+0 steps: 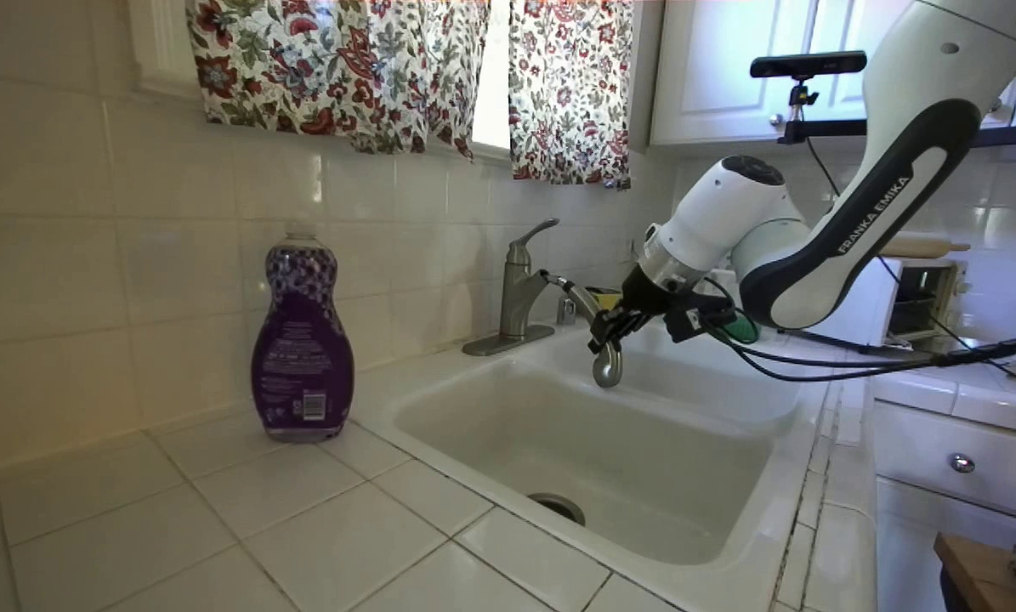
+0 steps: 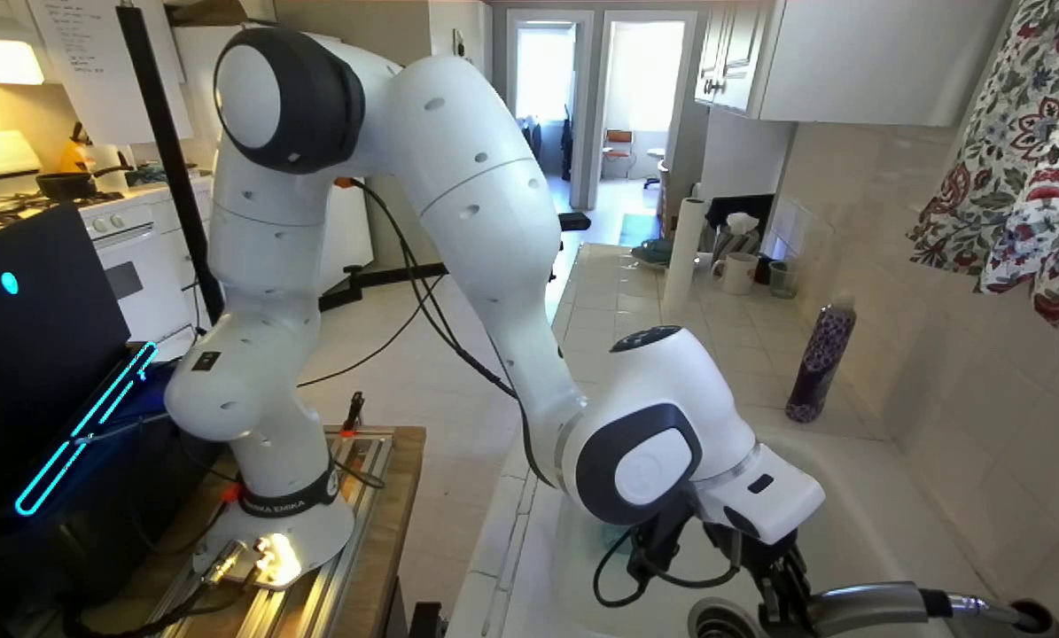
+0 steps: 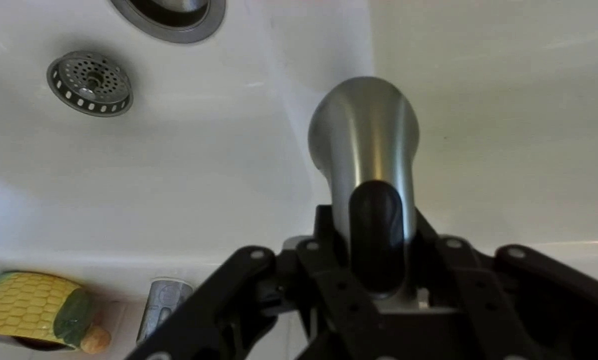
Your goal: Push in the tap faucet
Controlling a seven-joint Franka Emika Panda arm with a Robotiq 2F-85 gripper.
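The tap faucet is brushed silver, with an upright body and a lever handle on top, by the tiled wall. Its spout head is drawn out of the body. A short dark and silver hose piece shows between them. My gripper is shut around the spout head, over the sink. In an exterior view the head and gripper are at the bottom edge. In the wrist view the head, with its black button, lies between the fingers. The faucet body is hidden there.
The white double sink lies below the gripper. A purple soap bottle stands on the tiled counter. A metal strainer and a yellow corn-shaped item show in the wrist view. Curtains hang above the faucet.
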